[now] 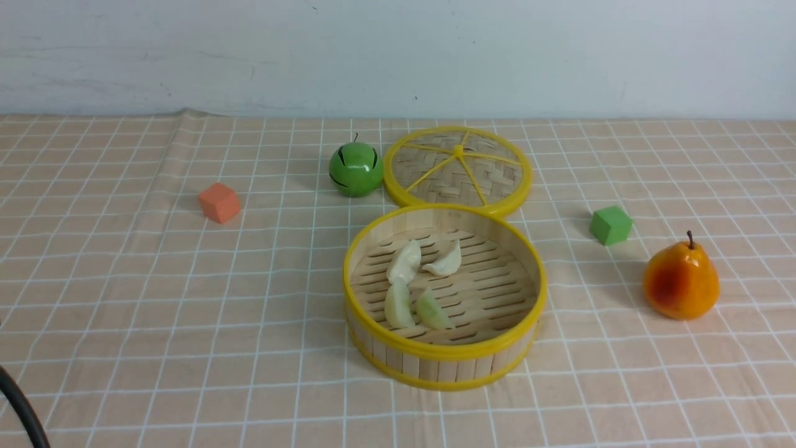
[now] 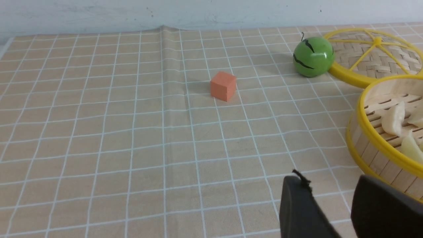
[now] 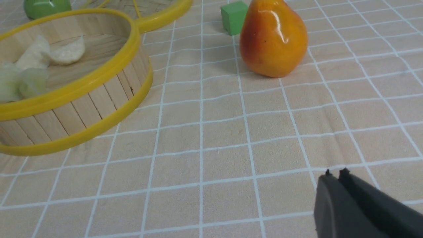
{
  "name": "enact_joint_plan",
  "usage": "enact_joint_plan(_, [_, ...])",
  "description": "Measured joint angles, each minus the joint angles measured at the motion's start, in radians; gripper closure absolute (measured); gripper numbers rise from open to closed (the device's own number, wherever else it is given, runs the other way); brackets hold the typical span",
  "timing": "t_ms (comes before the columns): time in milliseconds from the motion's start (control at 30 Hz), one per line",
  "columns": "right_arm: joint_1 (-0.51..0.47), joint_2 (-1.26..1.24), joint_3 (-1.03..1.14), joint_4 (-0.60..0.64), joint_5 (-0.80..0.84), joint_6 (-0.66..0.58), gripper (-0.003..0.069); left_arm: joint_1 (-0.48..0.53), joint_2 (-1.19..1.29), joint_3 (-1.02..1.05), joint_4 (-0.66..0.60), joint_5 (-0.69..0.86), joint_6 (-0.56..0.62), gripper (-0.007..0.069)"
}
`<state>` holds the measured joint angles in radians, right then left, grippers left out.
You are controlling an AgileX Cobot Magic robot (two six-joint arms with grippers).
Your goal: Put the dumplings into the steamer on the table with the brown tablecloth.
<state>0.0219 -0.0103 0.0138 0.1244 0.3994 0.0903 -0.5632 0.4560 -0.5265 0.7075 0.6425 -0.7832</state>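
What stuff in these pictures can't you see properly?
- Robot arms: the front view shows none, only a dark cable at its lower left edge.
- Left gripper: cut off by the left wrist view's edge; only its open fingertips show.
- Right gripper: likewise cut off in the right wrist view, tips shut.
- Steamer: half outside the left wrist view, so only some dumplings show there.
- Green fruit: cropped in the right wrist view.
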Motion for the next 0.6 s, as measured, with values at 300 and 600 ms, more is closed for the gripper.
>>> enact_joint_plan(300, [0.0,0.0,0.0,-0.001,0.003,0.001,0.0632,0.0,0.0,0.0,0.0,0.0,0.0,0.0386])
enact_joint_plan(600, [0.0,0.0,0.0,-0.002,0.003,0.003,0.0622,0.0,0.0,0.0,0.0,0.0,0.0,0.0386])
